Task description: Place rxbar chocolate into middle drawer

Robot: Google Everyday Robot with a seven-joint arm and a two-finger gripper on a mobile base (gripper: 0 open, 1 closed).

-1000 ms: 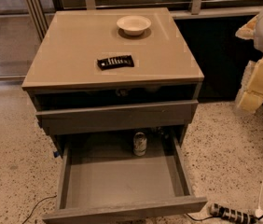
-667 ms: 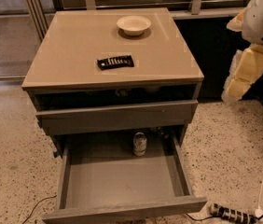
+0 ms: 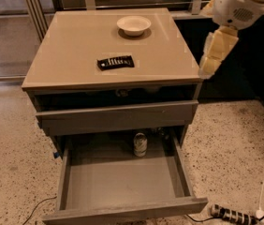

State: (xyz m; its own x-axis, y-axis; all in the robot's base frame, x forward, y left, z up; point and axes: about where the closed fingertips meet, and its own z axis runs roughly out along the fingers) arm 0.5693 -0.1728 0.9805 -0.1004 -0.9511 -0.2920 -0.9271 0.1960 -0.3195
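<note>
Hand (image 3: 210, 65) hangs beside the cabinet (image 3: 66, 64), open; rxbar chocolate (image 3: 116, 62) lies on top.

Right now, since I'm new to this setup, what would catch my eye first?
The middle drawer stands pulled out low in front, a small can upright at its back. On the cabinet top lies the black rxbar chocolate, a white bowl behind it; the cream end effector hangs beside the top's right edge.
</note>
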